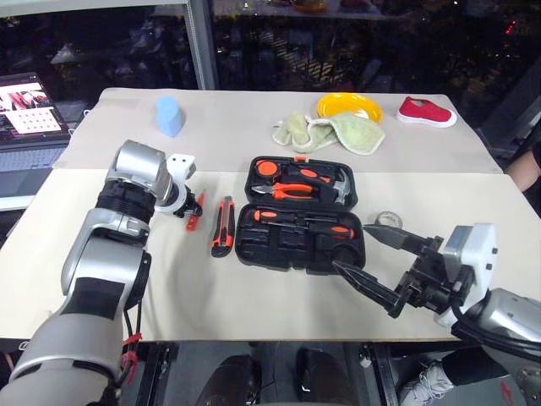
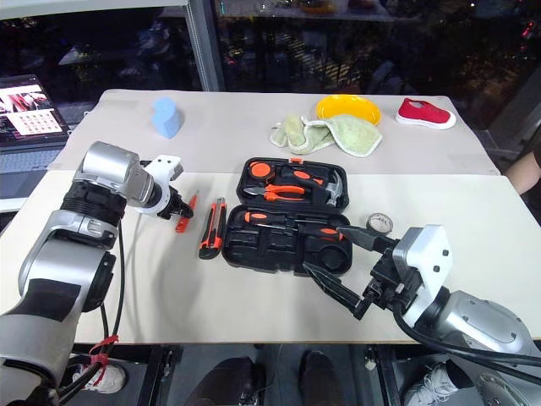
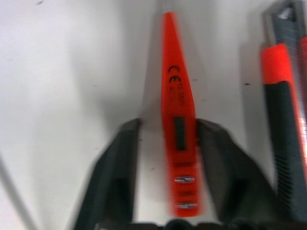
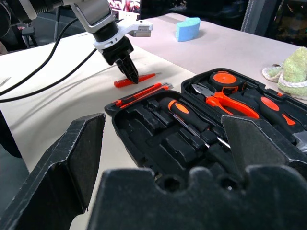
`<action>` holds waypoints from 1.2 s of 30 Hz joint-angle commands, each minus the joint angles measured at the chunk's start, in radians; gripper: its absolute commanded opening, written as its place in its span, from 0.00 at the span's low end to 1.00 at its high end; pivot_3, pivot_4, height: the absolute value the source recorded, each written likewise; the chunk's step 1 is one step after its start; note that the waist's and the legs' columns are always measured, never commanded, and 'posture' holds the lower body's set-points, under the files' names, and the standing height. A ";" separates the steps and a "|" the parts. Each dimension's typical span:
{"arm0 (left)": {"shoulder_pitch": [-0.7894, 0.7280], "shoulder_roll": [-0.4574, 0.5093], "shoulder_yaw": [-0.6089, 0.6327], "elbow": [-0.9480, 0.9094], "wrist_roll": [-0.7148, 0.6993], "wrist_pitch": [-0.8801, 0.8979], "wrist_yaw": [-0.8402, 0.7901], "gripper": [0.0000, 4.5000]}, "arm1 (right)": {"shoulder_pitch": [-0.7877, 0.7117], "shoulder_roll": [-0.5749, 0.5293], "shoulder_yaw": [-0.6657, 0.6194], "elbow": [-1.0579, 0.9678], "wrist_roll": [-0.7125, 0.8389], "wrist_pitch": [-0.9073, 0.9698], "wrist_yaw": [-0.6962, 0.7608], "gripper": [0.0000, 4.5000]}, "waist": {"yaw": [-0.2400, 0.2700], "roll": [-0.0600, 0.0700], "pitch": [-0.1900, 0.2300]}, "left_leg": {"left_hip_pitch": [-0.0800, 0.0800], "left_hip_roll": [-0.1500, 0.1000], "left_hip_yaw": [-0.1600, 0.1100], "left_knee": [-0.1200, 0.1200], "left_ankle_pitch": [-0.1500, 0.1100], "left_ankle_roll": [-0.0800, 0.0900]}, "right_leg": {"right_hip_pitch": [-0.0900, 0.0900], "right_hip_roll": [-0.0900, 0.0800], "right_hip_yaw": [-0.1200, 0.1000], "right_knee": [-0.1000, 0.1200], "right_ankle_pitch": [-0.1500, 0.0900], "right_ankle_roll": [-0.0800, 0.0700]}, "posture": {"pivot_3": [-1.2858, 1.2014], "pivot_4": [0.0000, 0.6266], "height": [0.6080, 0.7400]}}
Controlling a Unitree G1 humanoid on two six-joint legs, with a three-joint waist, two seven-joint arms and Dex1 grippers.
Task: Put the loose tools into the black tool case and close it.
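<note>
The left gripper (image 3: 165,158) is down on the table at the small red screwdriver (image 2: 184,214), its two black fingers (image 3: 117,167) straddling the handle and drawn in close on either side; whether they have truly clamped it cannot be told, and the tool appears to lie flat on the cloth-covered table (image 2: 254,304). This screwdriver sits well to the left of the black tool case (image 1: 300,214), with the orange-and-black utility knife (image 1: 222,226) lying between them, just beside the case's left edge. The right gripper (image 1: 372,258) hangs at the case's near right corner with its jaws spread wide and nothing in them. The small tape roll (image 2: 379,223) rests just to the right of the case, behind that gripper. As for progress, I judge the job partly done: two orange-and-black handled screwdrivers (image 1: 304,222) already lie in the recesses of the case's near half, while the red screwdriver, the knife and the tape roll are still outside, and the lid is not yet closed. The case itself lies open flat, a black moulded shell with tool-shaped pockets; its far half holds orange-handled pliers (image 1: 296,190) and a steel-headed hammer (image 1: 334,188), and several pockets in the near half look empty.
</note>
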 commanded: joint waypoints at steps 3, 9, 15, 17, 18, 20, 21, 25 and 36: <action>-0.026 0.006 0.044 0.087 0.028 -0.062 -0.004 0.09 | 0.005 -0.020 -0.034 -0.023 0.033 -0.032 -0.001 1.00 | 0.000 0.000 0.000 | 0.000 0.000 0.000 0.000 0.000 0.001 | 0.000 0.000 0.000 0.000 0.000 0.000 | 0.52 0.24 1.00; -0.019 0.084 -0.100 0.017 0.124 -0.594 -0.353 0.09 | 0.030 -0.042 -0.052 -0.016 0.047 -0.029 0.013 1.00 | 0.001 -0.001 0.000 | -0.004 0.000 0.000 0.001 0.000 -0.001 | -0.003 -0.001 0.000 0.001 0.000 -0.001 | 0.52 0.24 1.00; 0.018 0.150 -0.160 -0.169 0.116 -1.007 -0.804 0.09 | 0.044 -0.076 -0.075 0.007 0.063 -0.021 0.027 1.00 | 0.004 -0.001 0.000 | -0.006 0.000 0.000 0.001 -0.002 0.002 | -0.004 -0.004 -0.002 -0.003 0.001 -0.001 | 0.52 0.24 1.00; 0.036 0.158 -0.180 -0.220 0.123 -1.092 -0.906 0.09 | 0.047 -0.083 -0.085 0.011 0.086 -0.009 0.023 1.00 | 0.003 -0.001 0.000 | -0.006 0.000 0.000 0.001 -0.002 0.006 | -0.004 -0.004 -0.002 -0.004 0.001 0.000 | 0.52 0.24 1.00; 0.044 0.154 -0.185 -0.241 0.124 -1.122 -0.943 0.09 | 0.050 -0.088 -0.091 0.012 0.098 -0.003 0.021 1.00 | 0.003 -0.001 0.000 | -0.006 0.000 0.001 0.001 0.000 0.009 | -0.004 -0.004 -0.002 -0.004 0.001 0.000 | 0.52 0.24 1.00; 0.051 0.132 -0.200 -0.280 0.129 -1.125 -0.985 0.09 | 0.059 -0.095 -0.097 0.011 0.119 0.006 0.011 1.00 | 0.002 -0.001 0.000 | -0.006 0.000 0.001 0.001 0.001 0.012 | -0.004 -0.004 -0.002 -0.004 0.001 0.000 | 0.52 0.24 1.00; 0.058 0.119 -0.211 -0.297 0.140 -1.138 -0.992 0.09 | 0.064 -0.099 -0.098 0.009 0.130 0.011 0.004 1.00 | 0.003 -0.001 0.000 | -0.006 0.000 0.000 0.002 0.001 0.012 | -0.004 -0.004 -0.002 -0.004 0.001 0.000 | 0.52 0.24 1.00; 0.079 0.090 -0.244 -0.347 0.178 -1.137 -1.018 0.09 | 0.081 -0.113 -0.091 -0.002 0.149 0.008 -0.016 1.00 | 0.004 -0.001 0.000 | -0.007 0.000 0.001 0.004 0.000 0.013 | -0.003 -0.004 -0.002 -0.003 0.001 0.000 | 0.52 0.24 1.00; 0.135 -0.026 -0.328 -0.399 0.300 -1.041 -0.952 0.09 | 0.095 -0.111 -0.056 -0.033 0.120 -0.009 -0.077 1.00 | 0.004 -0.001 0.000 | -0.008 0.000 0.001 0.006 0.000 0.017 | -0.003 -0.003 -0.001 -0.003 0.001 0.001 | 0.52 0.24 1.00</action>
